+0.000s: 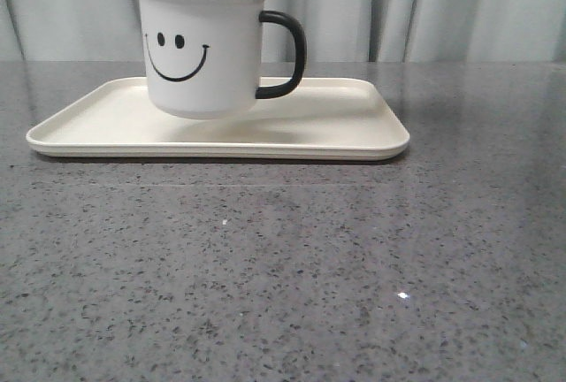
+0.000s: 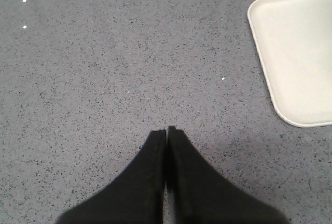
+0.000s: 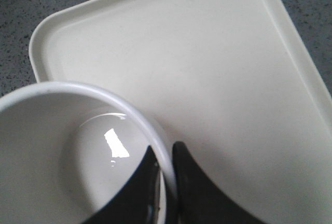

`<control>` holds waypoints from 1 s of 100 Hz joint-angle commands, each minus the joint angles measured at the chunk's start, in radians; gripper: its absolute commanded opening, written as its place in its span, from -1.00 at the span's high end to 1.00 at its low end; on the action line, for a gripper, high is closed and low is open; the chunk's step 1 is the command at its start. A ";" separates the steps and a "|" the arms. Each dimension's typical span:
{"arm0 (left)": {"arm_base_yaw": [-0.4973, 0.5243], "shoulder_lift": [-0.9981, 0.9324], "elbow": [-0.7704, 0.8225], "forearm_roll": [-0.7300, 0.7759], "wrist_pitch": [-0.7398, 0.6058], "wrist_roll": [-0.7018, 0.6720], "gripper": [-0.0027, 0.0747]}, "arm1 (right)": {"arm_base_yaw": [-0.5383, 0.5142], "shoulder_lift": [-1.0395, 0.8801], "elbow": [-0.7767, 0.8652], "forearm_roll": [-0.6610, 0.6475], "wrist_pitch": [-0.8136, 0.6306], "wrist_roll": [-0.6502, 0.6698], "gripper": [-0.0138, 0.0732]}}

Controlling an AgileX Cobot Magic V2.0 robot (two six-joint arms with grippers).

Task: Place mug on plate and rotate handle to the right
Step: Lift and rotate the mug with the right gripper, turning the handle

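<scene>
Front view: I've got the mug (image 1: 202,50) hovering tilted over the plate (image 1: 354,126), right gripper (image 3: 167,154) clamped on its rim, handle (image 1: 285,55) already right; left gripper (image 2: 166,129) closed, idle; set-down remains.

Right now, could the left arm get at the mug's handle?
Probably not easily. The left gripper is shut, over bare table beside the plate. The handle points to the right of the mug, which the right gripper already holds by the rim.
</scene>
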 commanded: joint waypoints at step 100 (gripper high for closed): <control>0.003 -0.007 -0.024 -0.003 -0.068 -0.010 0.98 | -0.022 -0.047 -0.029 -0.012 0.083 -0.065 0.83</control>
